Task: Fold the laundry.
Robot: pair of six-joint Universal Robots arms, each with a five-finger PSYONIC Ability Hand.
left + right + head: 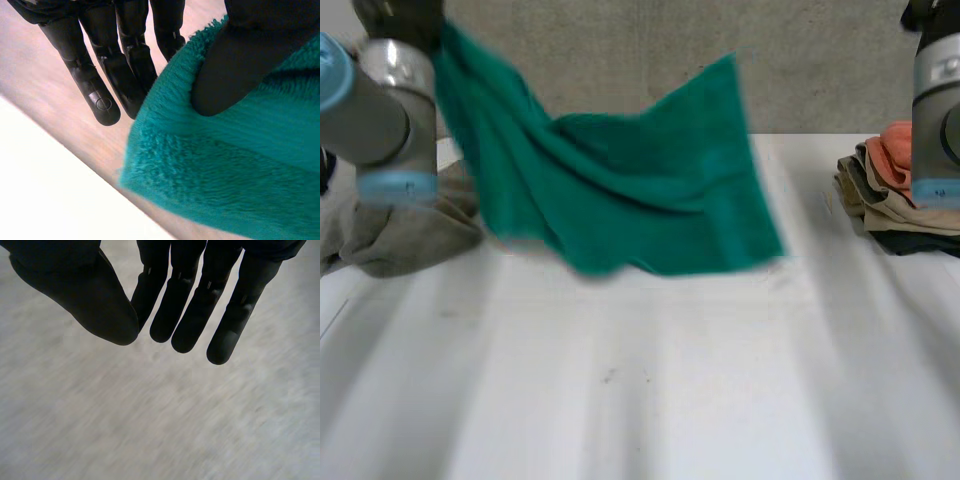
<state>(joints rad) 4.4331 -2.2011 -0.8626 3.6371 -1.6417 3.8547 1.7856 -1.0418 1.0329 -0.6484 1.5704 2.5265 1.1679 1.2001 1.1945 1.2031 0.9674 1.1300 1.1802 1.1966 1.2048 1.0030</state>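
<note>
L hand (235, 70) pinches green towel (630, 190) corner | R hand (185, 305) fingers straight

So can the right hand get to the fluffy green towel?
Probably yes: the right hand is open and empty, and only bare white table lies between its arm and the fluffy green towel.

The towel (620, 190) hangs over the table (640, 380), between a cloth heap (410, 240) left and stacked clothes (880, 200) right.

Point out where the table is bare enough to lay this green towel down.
Bare: the wide near half of the table, in front of the hanging towel, between the grey cloth and the folded stack. Crowded: both far sides, where those piles lie.
</note>
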